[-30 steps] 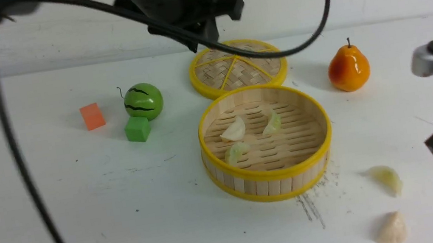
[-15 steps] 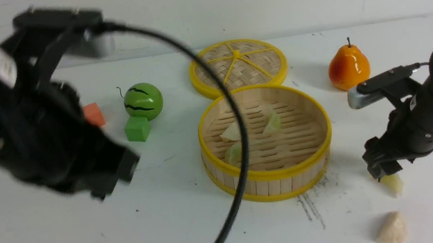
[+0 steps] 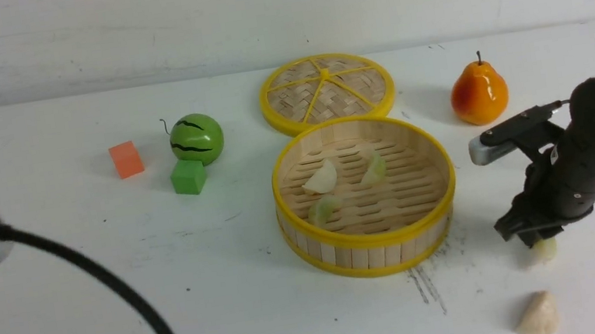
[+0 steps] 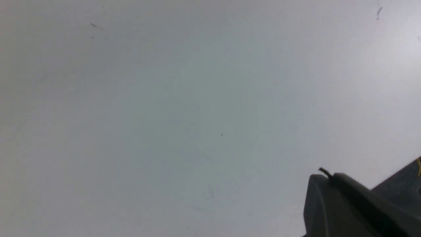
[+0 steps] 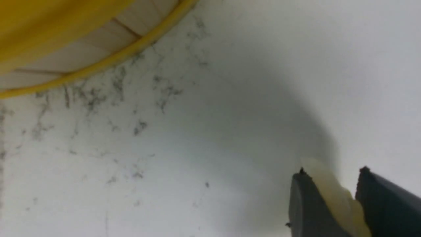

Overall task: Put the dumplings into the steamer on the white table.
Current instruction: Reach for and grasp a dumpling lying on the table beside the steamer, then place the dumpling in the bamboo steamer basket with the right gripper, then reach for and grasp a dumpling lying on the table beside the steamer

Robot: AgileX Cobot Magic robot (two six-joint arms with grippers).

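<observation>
- The right claw (image 5: 332,171) is low at the broad white table (image 3: 115,288). Its two dark fingers are pinched narrowly on a small pale cream crescent dumpling (image 3: 544,249) (the dumpling fills the gap between them).
- That dumpling sits just right of the round bamboo steamer with yellow rims (image 3: 375,252), outside its wooden-strip wall.
- Three pale crescent dumplings (image 3: 321,178) lie on the steamer's slatted floor, toward its left half.
- A fifth cream dumpling (image 3: 537,315) lies on the table, nearer the robot than the right claw and apart from it.
- The left claw (image 4: 329,179) is closed tight, over bare table at the near left.
</observation>
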